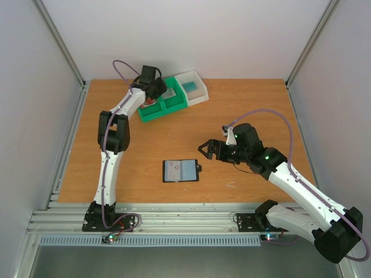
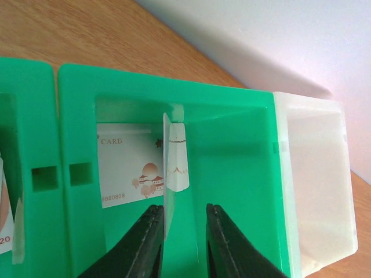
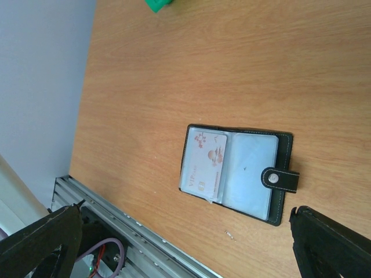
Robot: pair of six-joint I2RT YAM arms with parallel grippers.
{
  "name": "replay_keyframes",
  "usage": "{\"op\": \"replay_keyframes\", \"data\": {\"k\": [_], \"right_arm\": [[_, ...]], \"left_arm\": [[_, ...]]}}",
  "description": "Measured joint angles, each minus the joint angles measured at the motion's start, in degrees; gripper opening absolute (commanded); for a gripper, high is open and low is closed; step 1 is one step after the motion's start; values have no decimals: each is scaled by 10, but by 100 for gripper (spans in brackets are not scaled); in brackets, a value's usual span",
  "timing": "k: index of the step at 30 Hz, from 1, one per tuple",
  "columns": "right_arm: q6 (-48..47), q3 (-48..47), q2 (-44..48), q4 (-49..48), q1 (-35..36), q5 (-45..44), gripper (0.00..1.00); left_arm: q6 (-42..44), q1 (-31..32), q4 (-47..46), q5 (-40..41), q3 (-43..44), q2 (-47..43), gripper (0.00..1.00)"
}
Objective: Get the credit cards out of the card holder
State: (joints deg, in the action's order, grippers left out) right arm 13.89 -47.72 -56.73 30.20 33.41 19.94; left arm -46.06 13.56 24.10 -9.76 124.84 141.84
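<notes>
The card holder (image 1: 181, 171) lies open on the table, grey-blue pockets up, clasp tab (image 3: 281, 178) on its right. One whitish credit card (image 3: 203, 159) sits in its left pocket. My right gripper (image 1: 210, 149) hangs open just right of the holder, nothing between its fingers (image 3: 330, 243). My left gripper (image 2: 184, 209) is over the green bin (image 2: 232, 174) at the back. Its jaws stand a little apart. A credit card (image 2: 173, 168) stands on edge between them, leaning on the left finger and clear of the right one. Another credit card (image 2: 128, 168) leans against the back wall of the same compartment.
A white bin (image 2: 316, 185) adjoins the green bin (image 1: 165, 107) on its right, near the back wall. A further card (image 2: 6, 214) shows in the green compartment to the left. Metal rails (image 3: 116, 231) run along the table's near edge.
</notes>
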Motion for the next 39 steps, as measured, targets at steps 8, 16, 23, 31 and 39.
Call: {"op": "replay_keyframes", "data": {"k": [8, 16, 23, 31, 39], "right_arm": [[-1, 0, 6, 9, 0, 0, 98], [0, 0, 10, 14, 0, 2, 98], [0, 0, 11, 16, 0, 6, 99], [5, -3, 15, 35, 0, 2, 98], [12, -4, 9, 39, 0, 0, 98]], "left_arm": [[-1, 0, -10, -13, -2, -2, 37], [7, 0, 5, -16, -7, -20, 54], [21, 0, 36, -23, -8, -47, 61], [55, 0, 89, -61, -56, -140, 93], [112, 0, 169, -86, -186, -289, 99]]}}
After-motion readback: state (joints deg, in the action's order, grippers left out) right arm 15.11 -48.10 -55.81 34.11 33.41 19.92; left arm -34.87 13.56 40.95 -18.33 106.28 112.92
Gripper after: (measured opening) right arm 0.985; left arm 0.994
